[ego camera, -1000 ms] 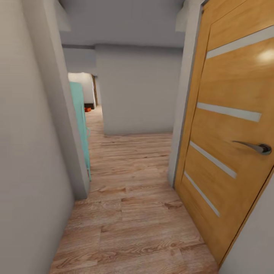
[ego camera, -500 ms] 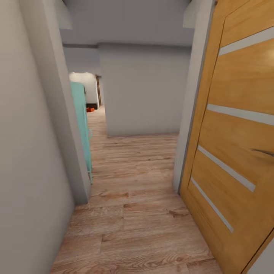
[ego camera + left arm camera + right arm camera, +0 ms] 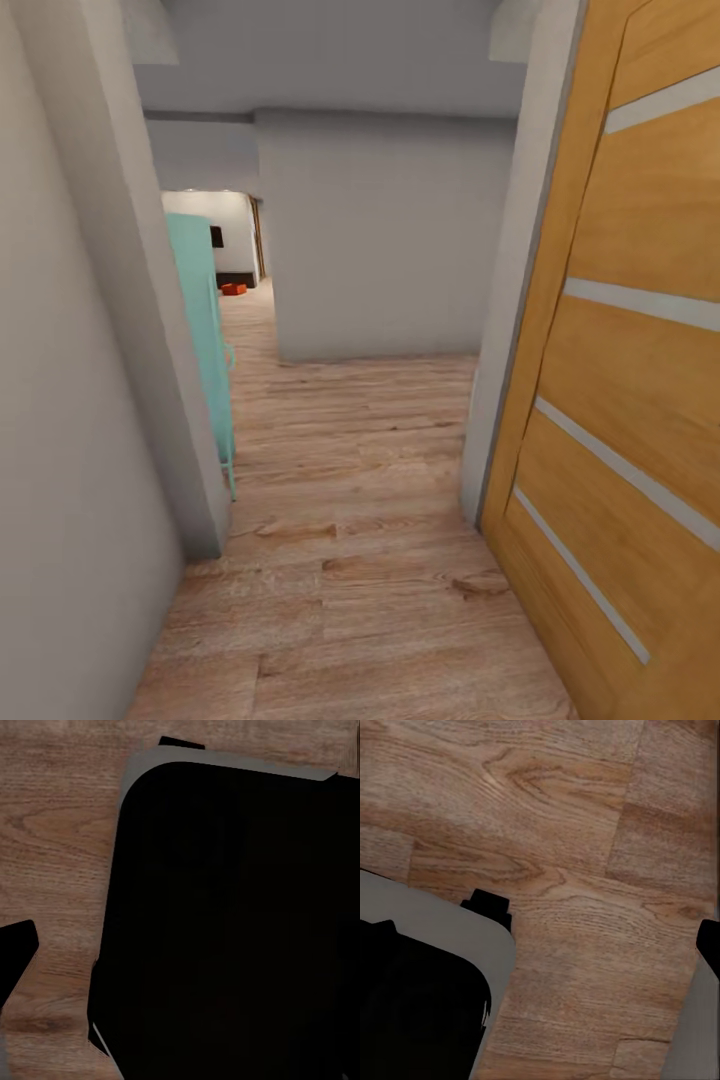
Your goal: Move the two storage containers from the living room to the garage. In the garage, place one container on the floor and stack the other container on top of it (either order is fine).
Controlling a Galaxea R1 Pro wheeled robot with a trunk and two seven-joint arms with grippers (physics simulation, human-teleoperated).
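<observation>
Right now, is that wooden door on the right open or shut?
Shut. The wooden door sits flush in its frame in the right-hand wall, and wood-plank floor runs on past it.

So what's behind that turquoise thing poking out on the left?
Behind the turquoise furniture, a wood-floored passage leads to a bright room holding a small orange-red object. The grey wall hides the rest.

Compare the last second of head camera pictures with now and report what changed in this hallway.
The camera rolled forward along the wood-plank floor, so the whole picture shifted. The wooden door slid rightward and its handle left the frame. The teal panel and grey wall ahead look a little nearer, and more of the far room shows, with a small orange-red object on its floor. Nothing was grasped or released; the things themselves stayed put.
</observation>
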